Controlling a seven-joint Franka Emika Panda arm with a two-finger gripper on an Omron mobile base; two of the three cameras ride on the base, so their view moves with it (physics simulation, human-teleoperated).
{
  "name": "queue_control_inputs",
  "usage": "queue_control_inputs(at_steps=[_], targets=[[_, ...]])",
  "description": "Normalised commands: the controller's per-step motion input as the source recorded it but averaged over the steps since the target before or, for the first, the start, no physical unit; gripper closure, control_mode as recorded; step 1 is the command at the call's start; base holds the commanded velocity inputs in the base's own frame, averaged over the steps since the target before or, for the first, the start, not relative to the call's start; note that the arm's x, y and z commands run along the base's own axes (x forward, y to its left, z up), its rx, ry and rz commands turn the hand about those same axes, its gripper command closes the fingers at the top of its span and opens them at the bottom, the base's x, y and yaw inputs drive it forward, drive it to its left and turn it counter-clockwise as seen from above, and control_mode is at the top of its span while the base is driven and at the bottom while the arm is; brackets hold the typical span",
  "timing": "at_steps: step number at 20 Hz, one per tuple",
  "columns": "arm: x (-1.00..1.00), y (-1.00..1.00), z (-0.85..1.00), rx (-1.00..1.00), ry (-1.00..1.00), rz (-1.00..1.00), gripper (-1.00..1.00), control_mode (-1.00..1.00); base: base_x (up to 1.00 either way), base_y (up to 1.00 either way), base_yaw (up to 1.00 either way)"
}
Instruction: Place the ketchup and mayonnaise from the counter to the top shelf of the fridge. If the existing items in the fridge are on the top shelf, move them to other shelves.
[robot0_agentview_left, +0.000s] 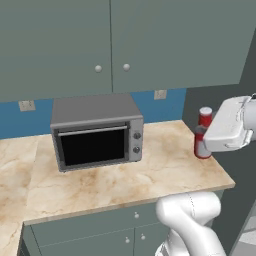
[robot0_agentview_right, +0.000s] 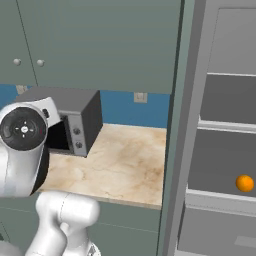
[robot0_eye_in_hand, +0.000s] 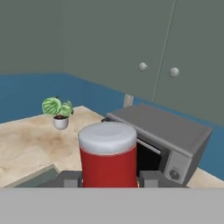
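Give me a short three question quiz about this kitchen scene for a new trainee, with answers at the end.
1. True or false: the gripper is shut on the ketchup.
2. Which appliance stands on the counter? A) toaster oven B) kettle C) blender
3. Fill in: in the fridge, the orange fruit lies on a shelf ___ the top shelf.

Key: 1 true; 2 A; 3 below.
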Motion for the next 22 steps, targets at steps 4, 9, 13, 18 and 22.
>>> queue_control_inputs(at_steps=[4,9,13,18,22], targets=[[-0.47,0.0,0.0,0.1,0.0,-0.05,1.0,-1.0,0.0,0.0,0.0],[-0.19,-0.11,0.0,0.02,0.0,-0.03,1.0,1.0,-0.37,-0.39,-0.11],[0.0,0.0,0.0,0.0,0.0,0.0,1.0,1.0,-0.44,-0.94,-0.28],[0.0,0.0,0.0,0.0,0.0,0.0,1.0,1.0,-0.04,-1.0,-0.32],[0.0,0.0,0.0,0.0,0.0,0.0,1.0,1.0,-0.12,-1.0,-0.24]])
